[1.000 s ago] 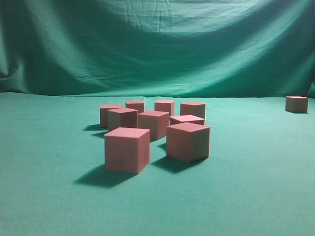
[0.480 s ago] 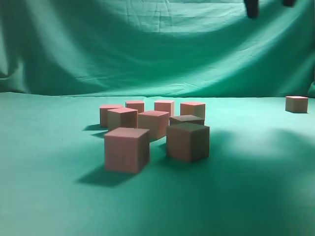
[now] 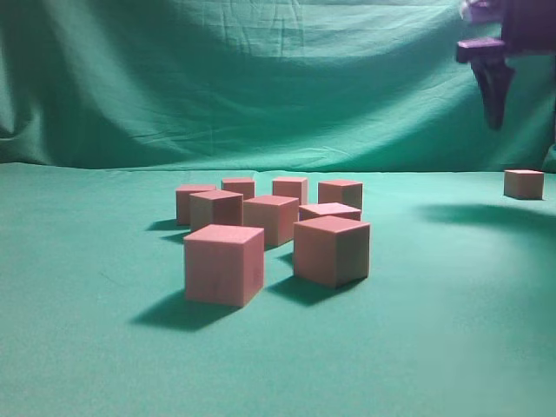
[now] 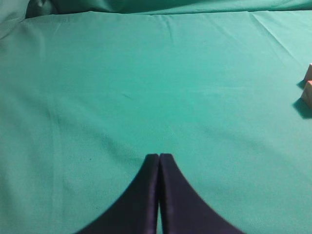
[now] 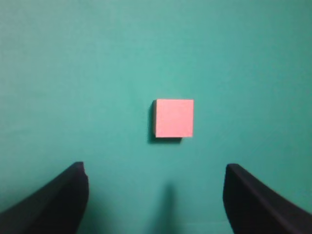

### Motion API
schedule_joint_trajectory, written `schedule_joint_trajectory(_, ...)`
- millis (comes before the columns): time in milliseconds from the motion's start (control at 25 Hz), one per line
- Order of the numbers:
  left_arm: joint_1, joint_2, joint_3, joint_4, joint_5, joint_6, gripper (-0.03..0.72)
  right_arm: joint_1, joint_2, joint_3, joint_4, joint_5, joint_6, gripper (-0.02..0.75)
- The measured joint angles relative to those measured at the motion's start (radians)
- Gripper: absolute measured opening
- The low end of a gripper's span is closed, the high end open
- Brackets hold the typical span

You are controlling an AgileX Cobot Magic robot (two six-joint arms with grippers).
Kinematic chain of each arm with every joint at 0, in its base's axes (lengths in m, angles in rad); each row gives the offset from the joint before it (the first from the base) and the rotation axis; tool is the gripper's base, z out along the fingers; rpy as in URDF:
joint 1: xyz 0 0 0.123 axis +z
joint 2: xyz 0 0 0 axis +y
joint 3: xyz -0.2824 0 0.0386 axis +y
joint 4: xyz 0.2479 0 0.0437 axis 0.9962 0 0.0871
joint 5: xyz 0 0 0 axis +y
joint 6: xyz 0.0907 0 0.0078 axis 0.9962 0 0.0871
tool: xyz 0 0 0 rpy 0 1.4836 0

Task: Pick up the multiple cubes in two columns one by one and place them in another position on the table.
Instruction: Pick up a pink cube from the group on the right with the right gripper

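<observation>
Hanging in the upper right of the exterior frame, right hand [image 3: 493,104], dark, tapered fingers pointing straight down. In its wrist view the fingers [image 5: 53,202] are spread wide to the lower corners, holding nothing. One lone cube [image 5: 174,118] sits centred between and beyond them on the desk [image 5: 73,73], pink top face square to the frame, edges parallel to the frame sides; the same cube [image 3: 524,183] shows at the far right edge of the exterior view, well apart from the rest.

Left hand [image 4: 159,158], lower centre of its wrist view: two black fingertips pressed together, empty, over bare green cloth. Two cube corners clipped at the right edge [image 4: 307,92].

Main group of cubes [image 3: 274,226] at frame centre, nine counted, in two rough columns running away from the camera, turned at slightly differing angles. No long axis: equal-sided blocks. Matte, foam-like, reddish-pink tops, tan-brown sides. Nearest one [image 3: 224,264] sits lower left of the cluster. Desk cloth green, faintly wrinkled.
</observation>
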State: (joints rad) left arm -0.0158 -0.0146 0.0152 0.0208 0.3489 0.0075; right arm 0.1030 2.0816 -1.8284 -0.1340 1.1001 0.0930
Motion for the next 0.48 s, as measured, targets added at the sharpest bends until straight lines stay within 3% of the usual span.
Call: schedule_joint_trajectory(480,0.0,0.0,0.0,0.0,0.0,0.0,0.0,-0.055,0.144,0.0,0.047,-0.199,-0.028,0.571)
